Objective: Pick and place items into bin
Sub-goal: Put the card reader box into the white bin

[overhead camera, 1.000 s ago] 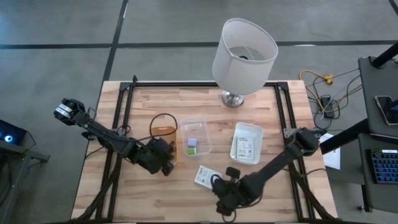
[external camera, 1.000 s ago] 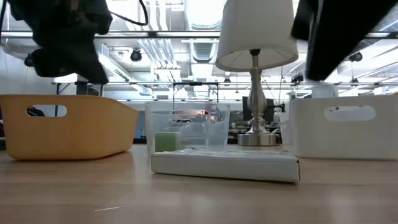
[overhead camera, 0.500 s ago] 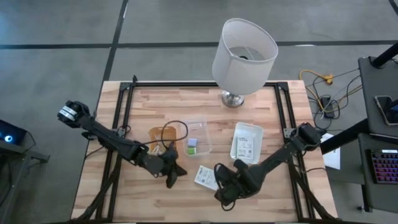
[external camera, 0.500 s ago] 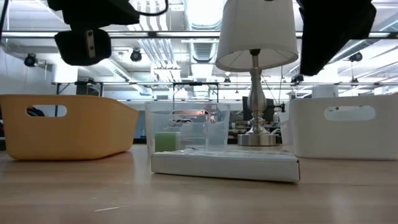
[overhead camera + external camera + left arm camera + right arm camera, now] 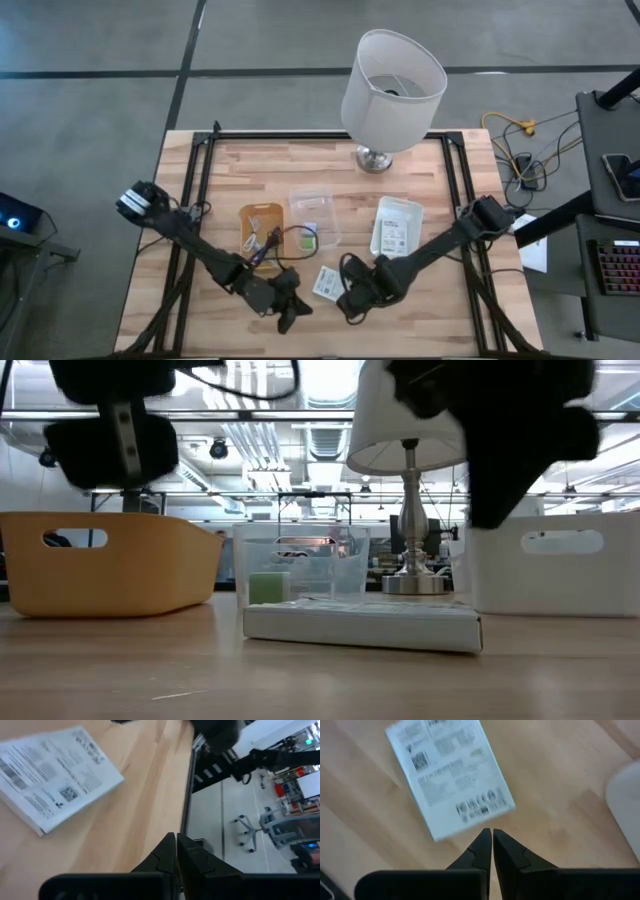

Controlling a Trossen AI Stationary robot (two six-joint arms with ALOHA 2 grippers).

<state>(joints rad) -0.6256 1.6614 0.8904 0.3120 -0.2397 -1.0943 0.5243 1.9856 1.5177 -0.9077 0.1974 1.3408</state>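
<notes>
A white printed card box (image 5: 327, 283) lies flat on the wood near the table's near edge; the low view shows it in front of the bins (image 5: 360, 625). My left gripper (image 5: 290, 312) hovers shut, just left of it and nearer the edge. In the left wrist view the box (image 5: 55, 775) lies beyond the shut fingers (image 5: 175, 847). My right gripper (image 5: 346, 302), also shut, hovers at the box's right side. In the right wrist view its tips (image 5: 491, 837) stop just short of the box's edge (image 5: 450, 775). Neither gripper holds anything.
Three bins stand in a row mid-table: a yellow one (image 5: 260, 228) with small bits, a clear one (image 5: 313, 213) with green and lilac blocks (image 5: 268, 588), and a white one (image 5: 397, 228) holding another card. A big white lamp (image 5: 392, 80) stands at the far edge.
My left gripper has moved from beside the yellow bin toward the near edge and to the right, ending left of the card box. My right gripper has crept slightly away from the near edge, up to the box. The box has stayed put.
</notes>
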